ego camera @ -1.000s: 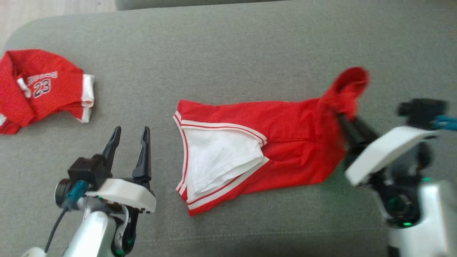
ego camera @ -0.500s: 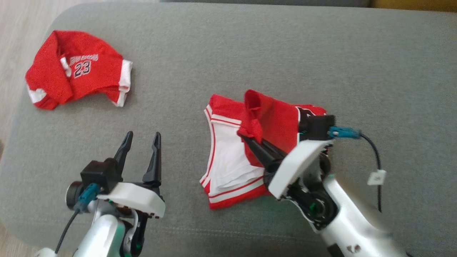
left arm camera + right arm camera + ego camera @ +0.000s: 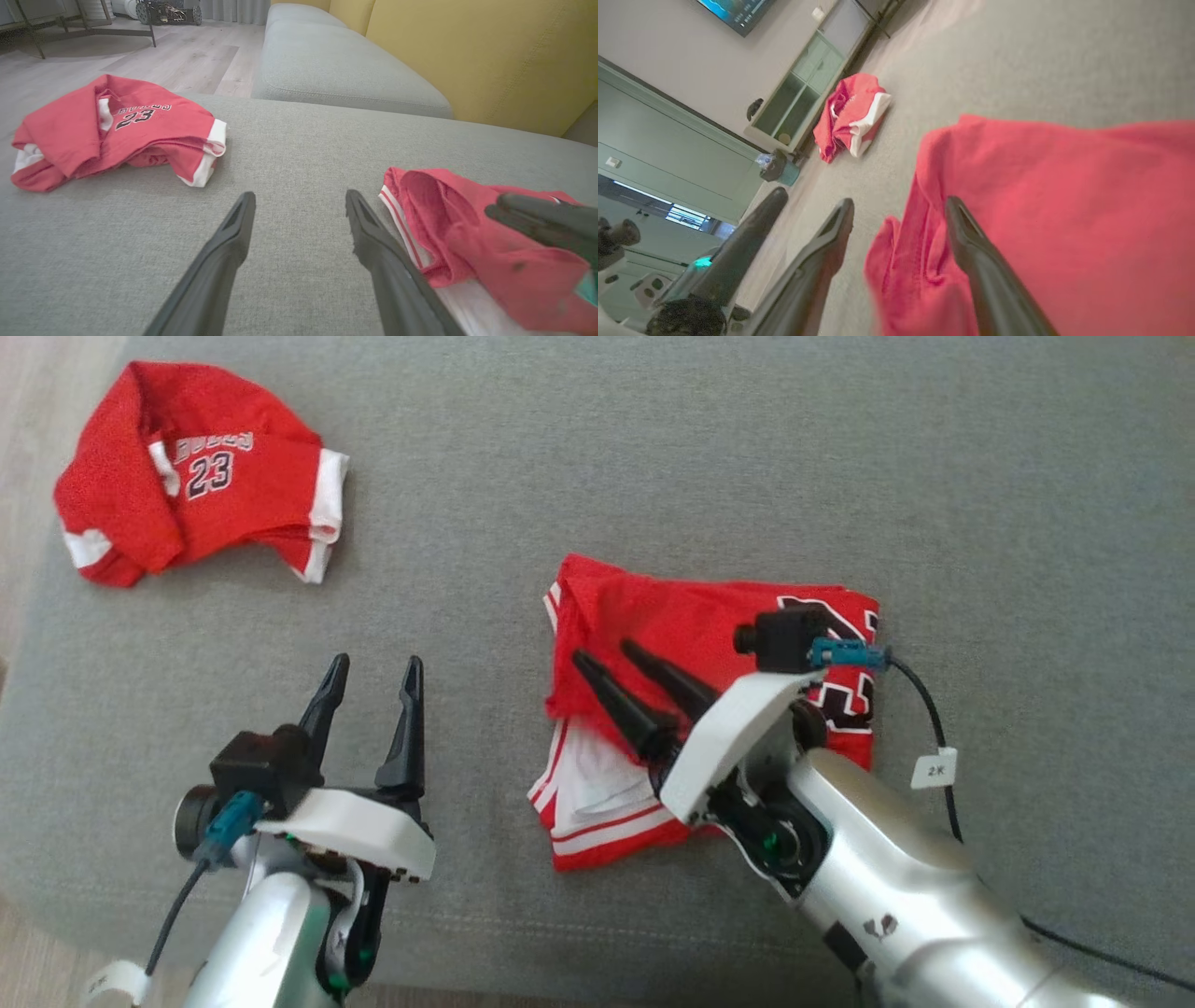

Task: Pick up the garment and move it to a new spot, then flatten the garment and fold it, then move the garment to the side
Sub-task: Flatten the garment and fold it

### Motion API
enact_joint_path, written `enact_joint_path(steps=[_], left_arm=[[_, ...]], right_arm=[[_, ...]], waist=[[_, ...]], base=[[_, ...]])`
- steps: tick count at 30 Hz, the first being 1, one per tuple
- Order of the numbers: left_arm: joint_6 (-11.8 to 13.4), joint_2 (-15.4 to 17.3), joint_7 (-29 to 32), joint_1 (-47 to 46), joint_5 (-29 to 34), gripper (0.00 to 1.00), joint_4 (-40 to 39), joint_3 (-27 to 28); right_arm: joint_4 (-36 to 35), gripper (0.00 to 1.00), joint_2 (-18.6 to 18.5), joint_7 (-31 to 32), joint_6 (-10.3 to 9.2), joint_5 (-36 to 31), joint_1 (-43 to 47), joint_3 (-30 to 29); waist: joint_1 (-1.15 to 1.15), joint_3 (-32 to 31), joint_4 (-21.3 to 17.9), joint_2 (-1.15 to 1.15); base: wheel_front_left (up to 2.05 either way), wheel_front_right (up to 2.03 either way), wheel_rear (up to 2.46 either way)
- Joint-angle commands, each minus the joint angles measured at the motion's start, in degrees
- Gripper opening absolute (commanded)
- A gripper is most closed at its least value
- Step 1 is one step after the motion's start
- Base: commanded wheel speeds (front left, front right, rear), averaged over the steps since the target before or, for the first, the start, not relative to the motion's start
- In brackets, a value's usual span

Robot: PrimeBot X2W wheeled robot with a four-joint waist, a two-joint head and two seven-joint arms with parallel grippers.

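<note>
The red shorts with white trim lie folded over on themselves on the grey cushion, a white panel showing at their near left corner. My right gripper hovers open just over the folded left part, holding nothing. In the right wrist view its fingers straddle a red fold without closing on it. My left gripper stands open and empty above the cushion, left of the shorts. From the left wrist view the shorts lie to the right.
A crumpled red jersey numbered 23 lies at the far left of the cushion, close to its edge and the wooden floor. A yellow backrest rises beyond. A tagged cable trails from my right wrist.
My right gripper carried the shorts' right end over to the left, laid it on the rest and let go; it is open now. The head camera shifted; the left arm stayed put.
</note>
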Motion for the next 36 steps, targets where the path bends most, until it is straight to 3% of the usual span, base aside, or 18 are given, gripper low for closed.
enact_joint_path(steps=[1, 8, 16, 18, 23, 24, 30, 36], left_arm=[[-0.26, 1.0, -0.78, -2.27, -0.31, 1.0, -1.46, 2.2], [0.02, 1.49, -0.93, -2.22, -0.39, 1.0, -1.29, 2.79], [1.0, 2.52, -0.89, -0.95, -0.73, 1.0, -2.22, 3.8], [1.45, 3.2, -0.78, -0.33, -1.04, 1.0, -3.01, 4.5], [2.01, 3.91, -0.62, 0.44, -1.34, 1.0, -4.07, 5.15], [2.28, 4.3, -0.59, 0.79, -1.45, 1.0, -4.57, 5.49], [3.2, 5.21, -0.56, 1.9, -1.43, 1.0, -6.23, 6.15], [3.96, 5.92, -0.38, 3.92, -0.98, 1.0, -7.78, 5.87]], right_arm=[[-2.07, 1.0, 0.91, -1.93, -0.04, 0.31, -2.0, 0.91], [-0.54, 1.0, 0.69, -11.28, -0.04, -4.07, -4.06, -3.34], [-1.15, 1.0, -5.25, -15.79, -0.04, -12.6, -0.04, -14.42], [-3.02, 1.0, -7.49, -15.75, -0.04, -16.25, 3.37, -19.84], [-7.06, 1.0, -8.94, -14.58, -0.04, -21.63, 8.85, -27.46], [-9.86, 1.0, -9.2, -13.66, -0.04, -25.38, 11.47, -30.92], [-20.94, 1.0, -7.15, -9.33, -0.04, -35.01, 18.79, -38.3], [-30.97, 1.0, -4.67, -4.74, -0.04, -41.43, 25.11, -41.25]], waist=[[0.0, -0.03, -0.63, 0.0], [0.0, -1.15, -3.23, 0.0], [0.0, -2.61, -6.05, 0.0], [0.0, -2.91, -7.18, 0.0], [0.0, -3.19, -8.14, 0.0], [0.0, -3.35, -8.53, 0.0], [0.0, -4.15, -9.04, 0.0], [0.0, -6.06, -9.15, 0.0]], base=[[0.0, 0.0, 0.0], [0.0, 0.0, 0.0], [0.0, 0.0, 0.0], [0.0, 0.0, 0.0], [0.0, 0.0, 0.0], [0.0, 0.0, 0.0], [0.0, 0.0, 0.0], [0.0, 0.0, 0.0]])
